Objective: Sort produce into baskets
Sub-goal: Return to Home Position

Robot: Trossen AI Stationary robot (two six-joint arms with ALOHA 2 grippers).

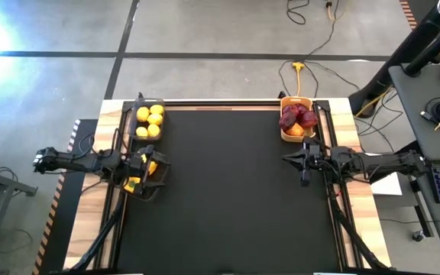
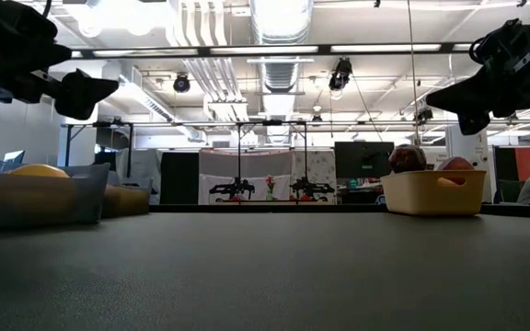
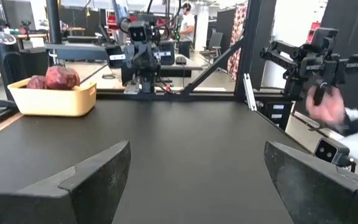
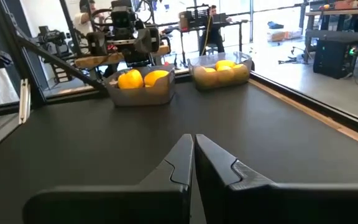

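**Surface** (image 1: 228, 191): black mat on a wood-edged top, bare across its middle.

**Far dark bin** (image 1: 150, 121): stands at the far left corner of the surface. Holds lemons (image 1: 149, 120), heaped close together, about five countable in the high view. The right wrist view shows the same bin (image 4: 222, 73) behind its neighbour.

**Near dark bin** (image 1: 145, 182): on the left edge, nearer than the first bin and apart from it. Holds yellow pieces (image 4: 143, 78); whether these are lemons or peppers cannot be told. In the high view it is partly covered by the left arm.

**Yellow-orange basket** (image 1: 284, 130): stands at the far right corner of the surface. Holds red produce (image 1: 297, 116), piled above the rim, with one orange-tinted piece at the near end. The low view shows the basket (image 2: 431, 195) standing upright on the mat.

**Left end effector** (image 1: 159, 162): raised above the near dark bin, pointing across the surface toward the right arm. Its fingers are spread wide in the left wrist view (image 3: 197, 149), with nothing between them.

**Right end effector** (image 1: 289, 159): raised above the mat just on the near side of the yellow-orange basket, pointing toward the left arm. Its fingers are pressed together in the right wrist view (image 4: 193, 140), holding nothing.
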